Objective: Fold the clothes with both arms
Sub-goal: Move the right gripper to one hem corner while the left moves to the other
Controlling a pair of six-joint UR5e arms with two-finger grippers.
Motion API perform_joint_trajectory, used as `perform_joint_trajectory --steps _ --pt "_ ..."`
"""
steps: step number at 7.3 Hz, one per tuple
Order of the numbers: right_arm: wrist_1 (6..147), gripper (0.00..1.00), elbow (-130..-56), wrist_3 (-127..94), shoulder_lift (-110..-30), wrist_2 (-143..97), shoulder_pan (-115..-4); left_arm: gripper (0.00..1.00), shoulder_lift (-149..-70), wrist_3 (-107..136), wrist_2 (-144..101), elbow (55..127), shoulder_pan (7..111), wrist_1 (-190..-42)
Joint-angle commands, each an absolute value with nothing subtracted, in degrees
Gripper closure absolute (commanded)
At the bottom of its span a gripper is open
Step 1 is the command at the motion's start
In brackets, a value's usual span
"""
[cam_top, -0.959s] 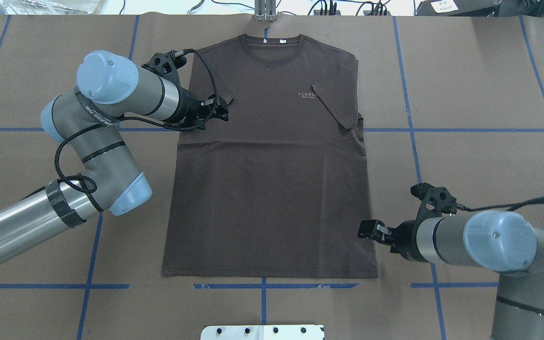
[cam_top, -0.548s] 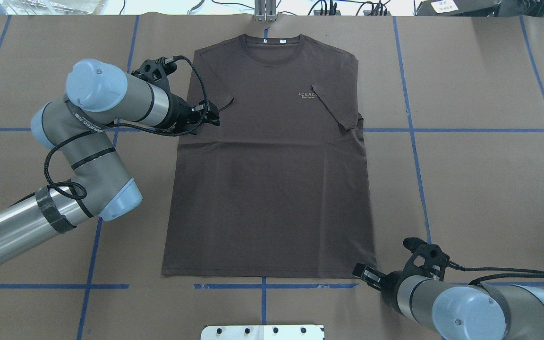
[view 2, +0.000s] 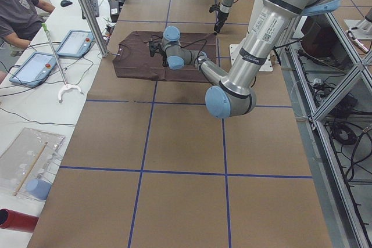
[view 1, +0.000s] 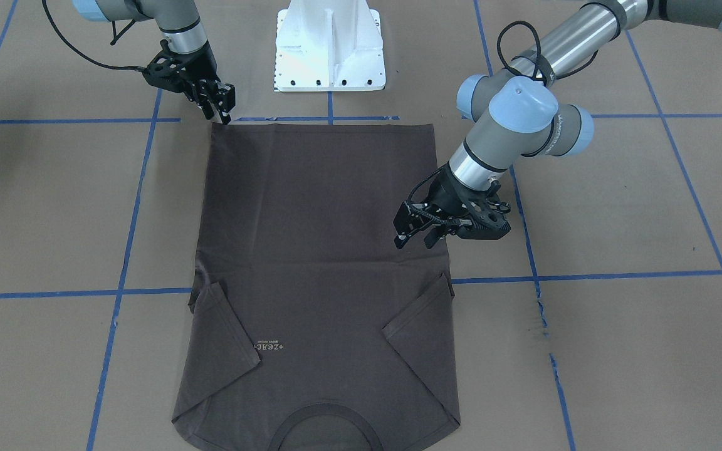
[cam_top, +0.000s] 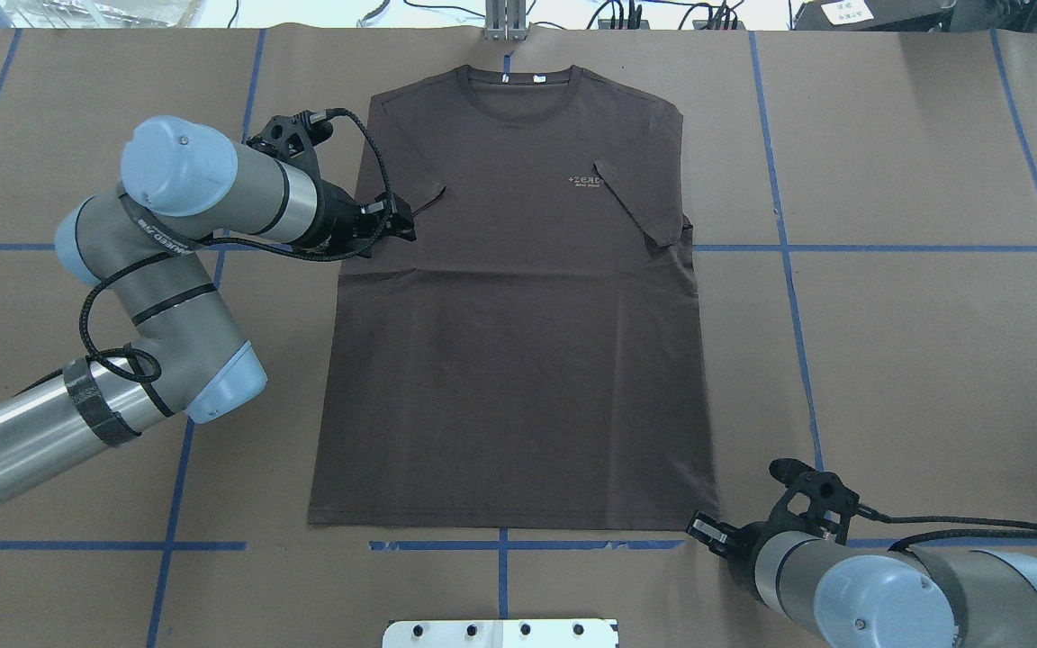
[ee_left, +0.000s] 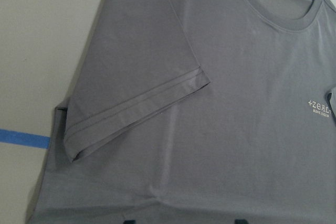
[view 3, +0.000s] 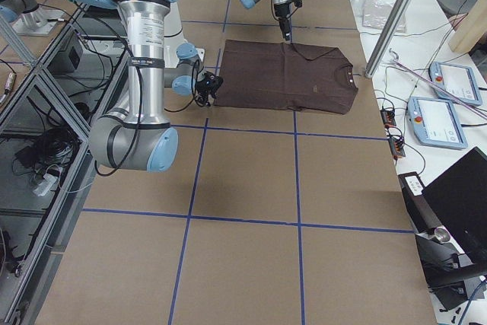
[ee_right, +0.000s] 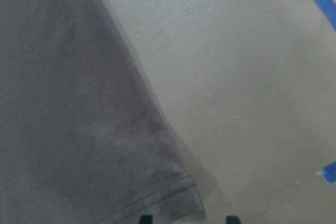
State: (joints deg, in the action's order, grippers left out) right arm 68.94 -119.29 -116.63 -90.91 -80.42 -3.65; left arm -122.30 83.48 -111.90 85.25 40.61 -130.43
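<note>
The dark grey-brown T-shirt (cam_top: 518, 342) lies flat on the brown table, collar at the far side, both sleeves folded in over the chest. Its pale logo (cam_top: 585, 181) shows on the chest. My left gripper (cam_top: 400, 220) is open and empty, hovering over the shirt's left edge just below the folded sleeve; the front view (view 1: 412, 237) shows its fingers apart. My right gripper (cam_top: 700, 528) is open at the shirt's near right hem corner (ee_right: 184, 203). That corner lies between the fingertips in the right wrist view. The front view also shows this gripper (view 1: 222, 111).
The white bolted pedestal (view 1: 329, 50) stands just in front of the shirt's hem. Blue tape lines (cam_top: 798, 247) grid the brown table cover. A seated person (view 2: 17, 4) and tablets (view 2: 74, 42) are at the far side, beyond the collar.
My right gripper has moved from the shirt's right side down to the near hem corner. My left gripper has hardly moved.
</note>
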Motion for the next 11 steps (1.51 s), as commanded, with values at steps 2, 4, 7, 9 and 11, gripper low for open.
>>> perform_joint_trajectory --steps 2,4,7,9,11 --pt "69.1 0.66 -119.3 -116.6 -91.1 -80.4 -4.0 0.30 -122.2 83.4 -111.9 85.3 40.6 -130.4" --pt "69.1 1.00 -119.0 -116.5 -91.4 -80.6 -4.6 0.30 -121.4 83.1 -111.9 85.9 40.6 -130.4" --pt "68.7 1.00 -120.0 -116.6 -91.2 -80.8 -4.9 0.30 -118.4 84.2 -111.7 91.6 40.7 -129.8" --pt "68.7 1.00 -122.7 -116.7 -91.6 -80.7 -5.1 0.30 -108.4 91.0 -110.0 107.0 36.1 -123.9" --pt "68.6 1.00 -123.2 -116.6 -91.5 -80.7 -5.5 0.30 -100.0 102.9 -93.3 122.9 21.0 -110.4"
